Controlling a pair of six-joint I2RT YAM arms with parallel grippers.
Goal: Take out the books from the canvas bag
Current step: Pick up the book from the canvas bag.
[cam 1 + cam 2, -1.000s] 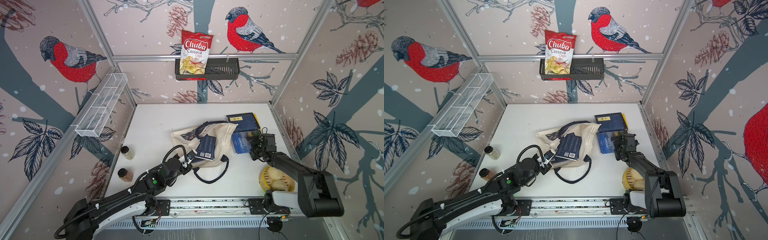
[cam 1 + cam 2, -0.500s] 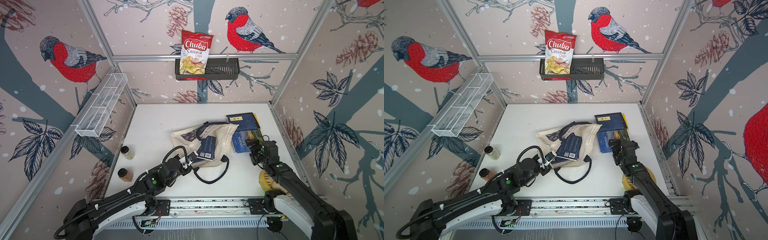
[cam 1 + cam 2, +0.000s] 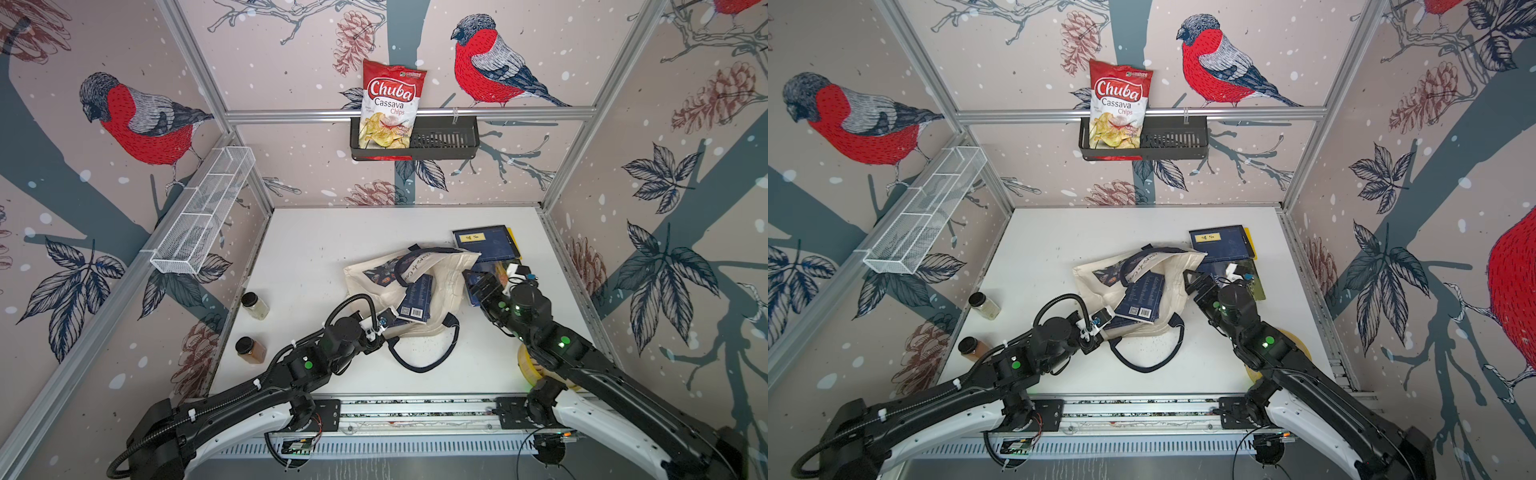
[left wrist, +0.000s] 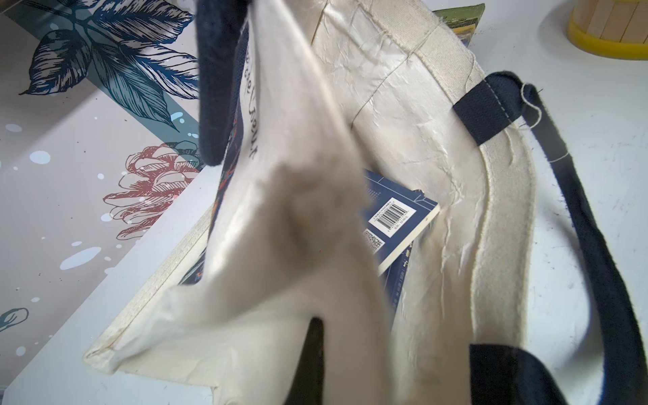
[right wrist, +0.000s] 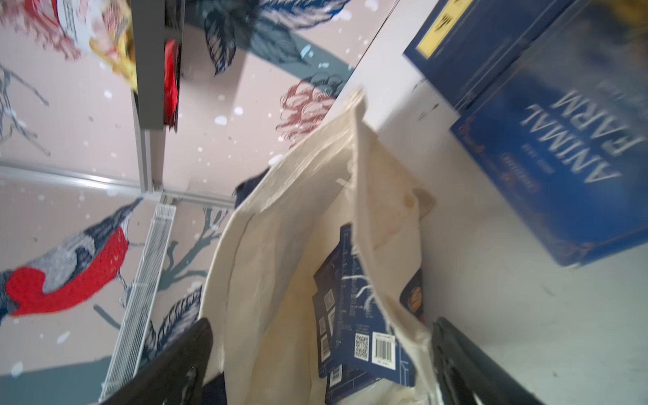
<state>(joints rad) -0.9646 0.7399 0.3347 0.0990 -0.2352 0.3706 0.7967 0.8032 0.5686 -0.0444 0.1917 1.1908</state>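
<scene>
While the cream cloth canvas bag (image 3: 446, 286) with navy straps lies slumped near the middle of the white tabletop (image 3: 324, 249), its mouth gapes toward the robot. A thin dark navy paperback (image 3: 415, 301) with a white barcode label juts out of it. In the right wrist view at least one more navy cover shows beneath that paperback (image 5: 361, 333).

The left gripper (image 3: 386, 334) sits at the bag's near rim, its jaws closed together on a fold of the cream cloth. In the left wrist view this upper layer of the canvas bag (image 4: 298, 210) rises toward the camera, apart from the lower layer, and the paperback (image 4: 396, 224) lies in the gap.

The right gripper (image 3: 1198, 282) hovers at the bag's right side, its jaws spread wide and gripping nothing. Its two black fingers (image 5: 182, 361) frame the open mouth in the right wrist view; whether they touch the cloth I cannot tell.

Outside the bag, to its right, a blue "Animal Farm" book (image 5: 561, 182) lies flat on the tabletop. Just beside it is a navy book with a yellow label (image 3: 486, 243), which rests on a yellow book (image 3: 514, 243). One navy strap handle (image 3: 428, 361) loops on the tabletop in front of the bag.
</scene>
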